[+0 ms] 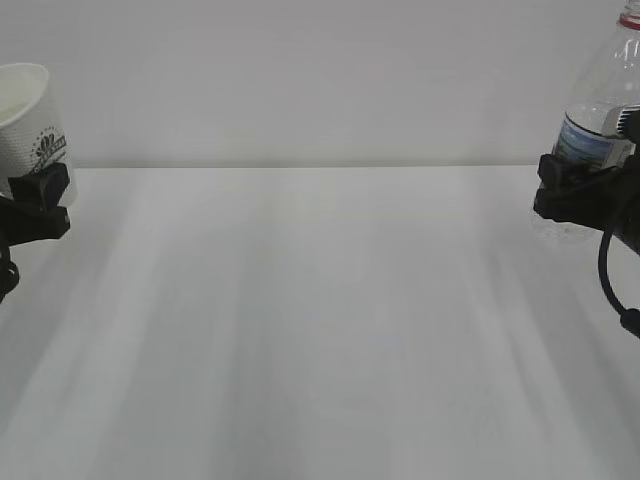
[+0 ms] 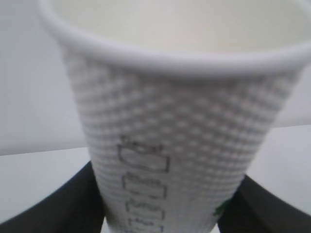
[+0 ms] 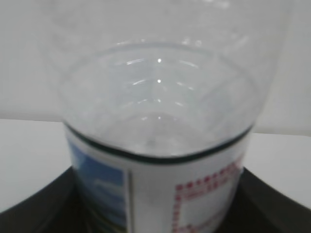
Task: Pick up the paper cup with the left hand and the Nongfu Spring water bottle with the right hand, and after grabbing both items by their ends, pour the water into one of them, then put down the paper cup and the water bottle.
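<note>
At the far left edge of the exterior view the white paper cup [image 1: 26, 115] stands mouth up, leaning slightly, its dark logo facing me. My left gripper [image 1: 40, 192] is shut on its lower part. In the left wrist view the dimpled paper cup [image 2: 180, 126] fills the frame, with a black finger [image 2: 58, 206] against each side of it. At the far right the clear Nongfu Spring water bottle [image 1: 600, 100] stands upright, and my right gripper [image 1: 575, 190] is shut on its label band. The bottle [image 3: 160, 184] sits between black fingers [image 3: 274, 206]. I cannot make out the water.
The white table [image 1: 320, 330] stretches between the two arms, its back edge meeting a plain white wall. A black cable [image 1: 612, 275] loops below the right gripper.
</note>
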`<state>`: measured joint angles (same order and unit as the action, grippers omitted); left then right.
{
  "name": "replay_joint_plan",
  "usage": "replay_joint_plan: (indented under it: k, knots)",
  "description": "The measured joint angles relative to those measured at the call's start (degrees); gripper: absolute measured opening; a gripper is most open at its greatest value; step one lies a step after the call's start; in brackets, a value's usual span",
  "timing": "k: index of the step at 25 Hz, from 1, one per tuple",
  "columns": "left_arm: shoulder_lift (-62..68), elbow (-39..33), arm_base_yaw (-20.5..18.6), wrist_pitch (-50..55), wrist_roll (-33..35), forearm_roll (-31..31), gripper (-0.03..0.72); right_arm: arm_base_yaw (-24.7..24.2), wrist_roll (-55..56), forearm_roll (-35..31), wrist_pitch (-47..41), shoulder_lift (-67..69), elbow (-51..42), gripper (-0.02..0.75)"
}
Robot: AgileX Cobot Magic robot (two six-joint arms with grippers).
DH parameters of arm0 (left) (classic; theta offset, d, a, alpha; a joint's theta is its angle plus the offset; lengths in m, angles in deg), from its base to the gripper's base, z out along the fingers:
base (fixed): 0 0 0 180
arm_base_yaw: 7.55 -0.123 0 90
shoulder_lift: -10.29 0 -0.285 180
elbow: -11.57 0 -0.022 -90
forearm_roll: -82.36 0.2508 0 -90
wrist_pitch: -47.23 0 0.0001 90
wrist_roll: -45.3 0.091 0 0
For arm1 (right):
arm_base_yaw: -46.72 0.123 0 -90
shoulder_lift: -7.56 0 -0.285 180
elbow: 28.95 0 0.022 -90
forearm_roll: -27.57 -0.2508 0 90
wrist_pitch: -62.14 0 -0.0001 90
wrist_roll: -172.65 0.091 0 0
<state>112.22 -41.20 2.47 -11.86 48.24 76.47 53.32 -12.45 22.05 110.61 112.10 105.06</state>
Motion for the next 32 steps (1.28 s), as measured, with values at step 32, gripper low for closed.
replay_joint_plan:
  k: [32]
  knots:
    - [17.4,12.1,-2.1,-1.5,-2.9,0.2,0.454,0.0,0.0,0.0,0.1,0.0,0.0,0.505]
